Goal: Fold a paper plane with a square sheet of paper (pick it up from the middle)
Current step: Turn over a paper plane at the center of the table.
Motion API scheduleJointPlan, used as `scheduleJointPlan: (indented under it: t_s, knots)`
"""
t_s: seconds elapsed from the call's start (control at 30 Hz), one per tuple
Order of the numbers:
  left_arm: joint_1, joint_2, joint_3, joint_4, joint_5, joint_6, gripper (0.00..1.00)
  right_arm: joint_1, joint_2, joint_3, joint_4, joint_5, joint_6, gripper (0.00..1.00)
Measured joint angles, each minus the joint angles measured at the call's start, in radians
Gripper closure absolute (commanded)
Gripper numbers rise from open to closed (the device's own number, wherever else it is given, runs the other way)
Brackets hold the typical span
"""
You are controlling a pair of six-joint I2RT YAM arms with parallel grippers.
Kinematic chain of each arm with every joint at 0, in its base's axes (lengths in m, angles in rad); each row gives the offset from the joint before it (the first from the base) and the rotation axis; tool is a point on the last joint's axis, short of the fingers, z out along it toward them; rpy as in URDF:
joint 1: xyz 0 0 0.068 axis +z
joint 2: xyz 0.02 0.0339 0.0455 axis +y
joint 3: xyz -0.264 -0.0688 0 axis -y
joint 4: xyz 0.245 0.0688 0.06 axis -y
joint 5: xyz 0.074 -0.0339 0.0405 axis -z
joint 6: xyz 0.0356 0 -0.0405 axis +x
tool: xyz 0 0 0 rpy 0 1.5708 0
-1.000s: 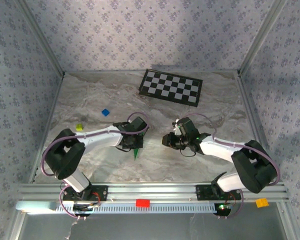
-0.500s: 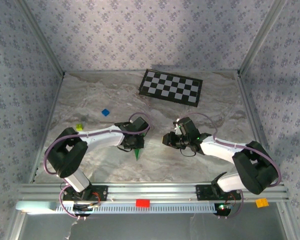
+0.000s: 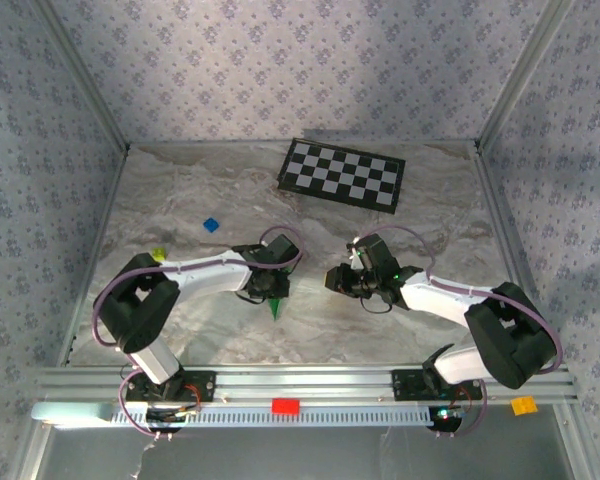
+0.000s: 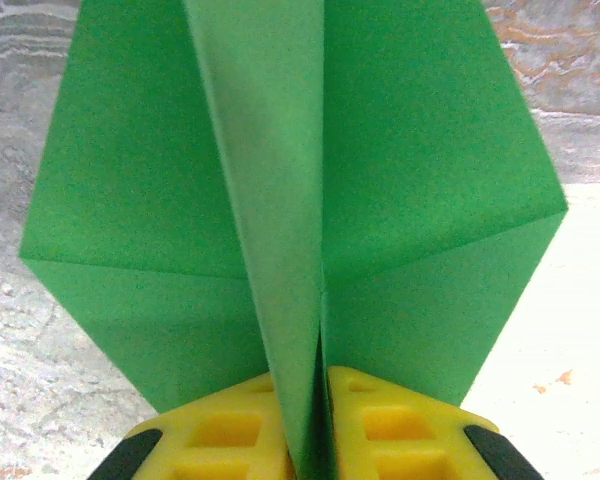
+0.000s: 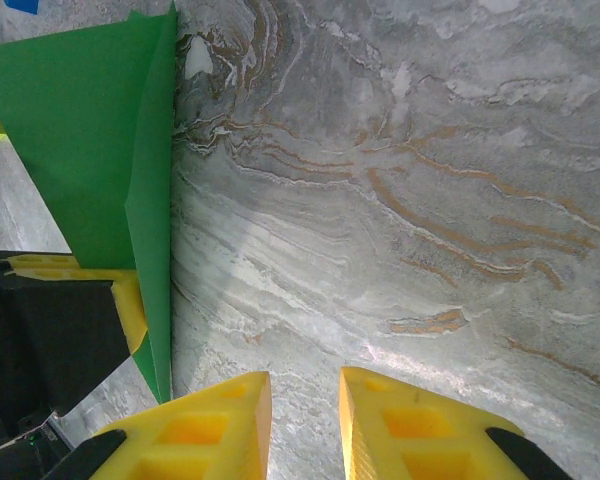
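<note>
We see the paper plane (image 4: 400, 180) as bright green folded paper. Its centre fold runs straight down into the left gripper (image 4: 305, 388), and a wing spreads flat on each side, with a slanted crease across each wing.

The yellow fingers (image 4: 230, 425) of this gripper stand very close on both sides of the fold. A thin dark slit shows beside the right finger, so we cannot tell if they really press the paper or only stand beside it.

From above, the green point (image 3: 274, 308) of the plane comes out just under the left gripper (image 3: 270, 285), a little left of the middle of the marble table (image 3: 380, 330) and toward its near half.

The right gripper (image 5: 305, 392) hangs over bare marble. Its two yellow fingers (image 5: 200, 425) are a little apart and nothing is between them. In its wrist view the plane (image 5: 80, 130) stands at the left, just beside it but not touching.

In the view from above, the two grippers face each other near the table's middle, the right gripper (image 3: 335, 280) a short way from the plane.

Behind them, near the far wall, lies a black-and-white checkerboard (image 3: 342, 173). A small blue block (image 3: 211, 225) and a yellow-green block (image 3: 159, 254) lie on the left part of the table, well apart from the plane.
</note>
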Motion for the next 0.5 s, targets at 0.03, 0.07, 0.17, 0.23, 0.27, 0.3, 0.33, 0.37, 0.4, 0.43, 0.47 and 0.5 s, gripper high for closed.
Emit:
scheduleJointPlan:
  t_s: [0.03,0.07,0.17,0.23,0.27,0.3,0.33,0.37,0.4,0.43,0.47,0.5]
  knots:
    - [-0.003,0.005,0.005,-0.004,0.000,0.000,0.84,0.000,0.000,0.000,0.000,0.000,0.000,0.74]
    - [-0.005,0.010,0.010,-0.004,0.000,0.001,0.84,0.000,0.000,0.000,0.000,0.001,0.000,0.74]
    - [-0.012,0.023,0.017,-0.006,0.000,0.007,0.83,0.000,0.000,0.000,0.000,0.004,0.000,0.74]
    - [-0.016,0.030,0.020,-0.010,-0.004,0.008,0.83,0.000,0.000,0.000,0.000,0.004,0.000,0.74]
    - [-0.017,0.032,0.020,-0.010,-0.006,0.008,0.83,0.000,0.000,0.000,0.000,0.006,0.000,0.74]
    - [-0.017,0.033,0.020,-0.012,-0.008,0.008,0.82,0.000,0.000,0.000,0.000,0.006,0.000,0.74]
    - [-0.017,0.036,0.021,-0.013,-0.011,0.008,0.83,0.000,0.000,0.000,0.000,0.007,0.000,0.74]
    - [-0.018,0.038,0.022,-0.014,-0.016,0.008,0.83,0.000,0.000,0.000,0.000,0.007,0.000,0.74]
    - [-0.018,0.040,0.023,-0.015,-0.020,0.008,0.82,0.000,0.000,0.000,0.000,0.007,0.000,0.74]
    - [-0.022,0.043,0.026,-0.017,-0.023,0.008,0.82,0.000,0.000,0.000,0.000,0.007,0.000,0.74]
    - [-0.024,0.045,0.028,-0.017,-0.027,0.008,0.81,0.000,0.000,0.000,0.000,0.007,0.000,0.74]
    - [-0.024,0.045,0.028,-0.017,-0.030,0.007,0.81,0.000,0.000,0.000,0.000,0.007,0.000,0.74]
